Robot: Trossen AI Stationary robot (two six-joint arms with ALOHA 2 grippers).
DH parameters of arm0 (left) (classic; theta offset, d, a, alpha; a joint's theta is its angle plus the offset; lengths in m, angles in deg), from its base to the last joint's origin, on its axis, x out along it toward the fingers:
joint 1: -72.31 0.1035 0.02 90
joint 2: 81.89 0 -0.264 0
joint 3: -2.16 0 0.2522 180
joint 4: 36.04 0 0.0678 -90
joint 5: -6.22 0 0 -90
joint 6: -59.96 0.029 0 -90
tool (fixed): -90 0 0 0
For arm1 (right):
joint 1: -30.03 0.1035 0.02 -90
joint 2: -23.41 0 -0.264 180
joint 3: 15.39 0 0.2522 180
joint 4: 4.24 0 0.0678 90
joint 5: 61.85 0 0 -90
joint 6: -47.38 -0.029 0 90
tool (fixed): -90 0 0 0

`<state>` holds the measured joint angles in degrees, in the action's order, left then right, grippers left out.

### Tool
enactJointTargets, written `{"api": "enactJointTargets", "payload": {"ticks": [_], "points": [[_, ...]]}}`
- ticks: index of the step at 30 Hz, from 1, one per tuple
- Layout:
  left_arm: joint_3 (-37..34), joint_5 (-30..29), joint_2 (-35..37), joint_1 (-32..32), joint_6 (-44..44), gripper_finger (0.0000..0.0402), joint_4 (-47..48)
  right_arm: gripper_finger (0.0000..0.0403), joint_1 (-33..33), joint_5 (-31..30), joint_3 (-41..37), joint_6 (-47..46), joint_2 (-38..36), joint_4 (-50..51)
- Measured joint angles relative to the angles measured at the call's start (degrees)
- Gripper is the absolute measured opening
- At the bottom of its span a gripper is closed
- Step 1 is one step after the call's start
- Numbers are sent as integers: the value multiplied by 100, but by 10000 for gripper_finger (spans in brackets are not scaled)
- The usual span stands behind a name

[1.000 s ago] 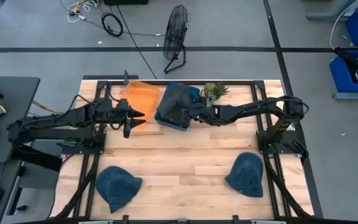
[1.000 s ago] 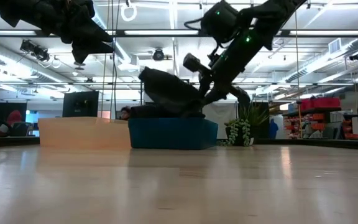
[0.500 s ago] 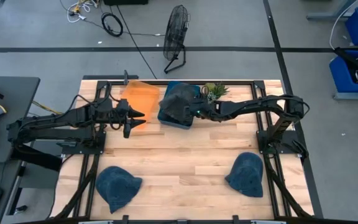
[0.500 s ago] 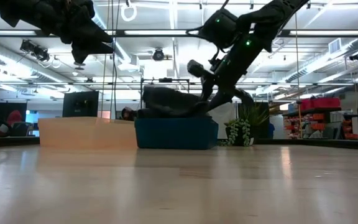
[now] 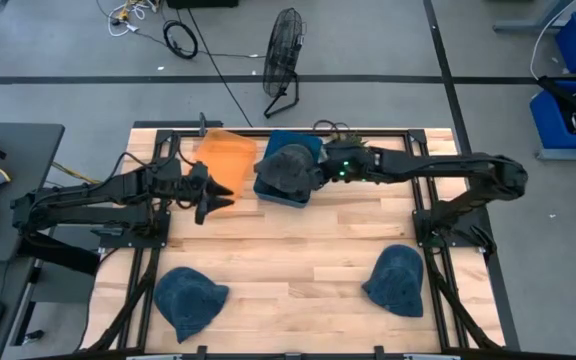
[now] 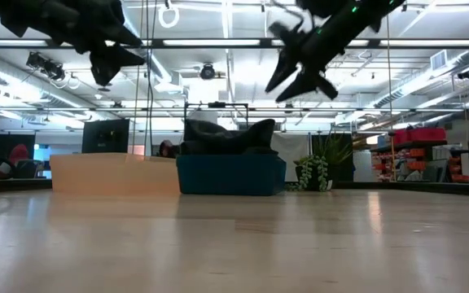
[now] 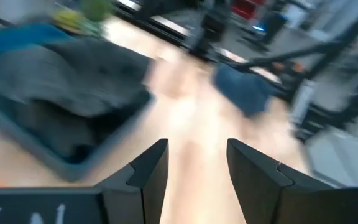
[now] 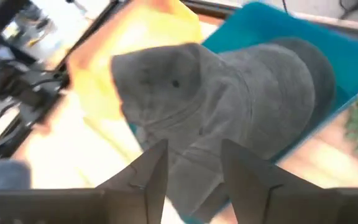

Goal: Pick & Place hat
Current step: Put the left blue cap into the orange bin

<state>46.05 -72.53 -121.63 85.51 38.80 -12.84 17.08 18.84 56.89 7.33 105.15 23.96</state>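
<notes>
High view: the right gripper [image 5: 320, 170], spread empty, hovers over the grey hat [image 5: 290, 168] in the blue bin [image 5: 290, 144], beside an orange bin [image 5: 226, 155].

hat [image 5: 290, 170] in bin [image 5: 274, 188] at table rear-centre | tray [image 5: 229, 155] just left of bin | plant [image 6: 317, 173] right of bin | 2nd hat [image 5: 190, 299] front-left | 3rd hat [image 5: 396, 279] front-right | fan [image 5: 283, 62] on floor behind table

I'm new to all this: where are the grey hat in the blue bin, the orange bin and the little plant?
grey hat [image 5: 290, 168], high view, its crown.
orange bin [image 5: 226, 152], high view, its floor.
little plant [image 6: 313, 172], low view, its leaves.
</notes>
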Motion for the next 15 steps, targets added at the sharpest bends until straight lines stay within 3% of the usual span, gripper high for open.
{"api": "enactJointTargets", "payload": {"ticks": [7,11,15], "points": [[2,1403,0,-525,-574,143,-33,153,473,-211,0,596,-805,508],[2,1385,0,-1106,-983,130,-116,153,826,-578,-2,798,-910,654],[2,894,0,-1702,-1341,127,-113,153,1096,-784,-2,880,-857,729]]}}
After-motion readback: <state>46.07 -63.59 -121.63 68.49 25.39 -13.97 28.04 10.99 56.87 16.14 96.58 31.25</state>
